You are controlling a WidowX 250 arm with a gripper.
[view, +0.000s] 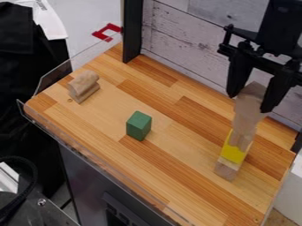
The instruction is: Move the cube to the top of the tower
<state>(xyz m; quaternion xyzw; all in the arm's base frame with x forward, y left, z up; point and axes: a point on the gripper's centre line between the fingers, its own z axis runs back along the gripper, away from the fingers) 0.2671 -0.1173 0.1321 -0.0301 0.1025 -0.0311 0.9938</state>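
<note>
One slim tower (240,139) stands toward the right of my wooden tabletop (183,155), and my gripper (250,103) hangs right over it at the upper right of the camera view. Jaws well apart, one to each side of a pale wooden block (253,92), and that's the piece at the very top of the stack! Whether they're actually pressing on it, I can't tell from my seat; the block looks lined up over the pieces below, though from this slant I wouldn't swear to it.

Down the tower we go: more bare wood under the top piece, then a bright yellow block (234,154), then a wooden base block (226,171) on the tabletop.

Out in the middle, well apart from the tower, sits a green block (138,126). Over toward the left corner there's a wooden piece with a rounded top (84,85), near the clear edging (54,79). Beyond that edging I've got a red bracket-shaped thing (108,32) on the pale surface behind, close to a black post (133,33), and a whitish plank wall (187,36) runs along the back, behind the gripper and the tower.
</note>
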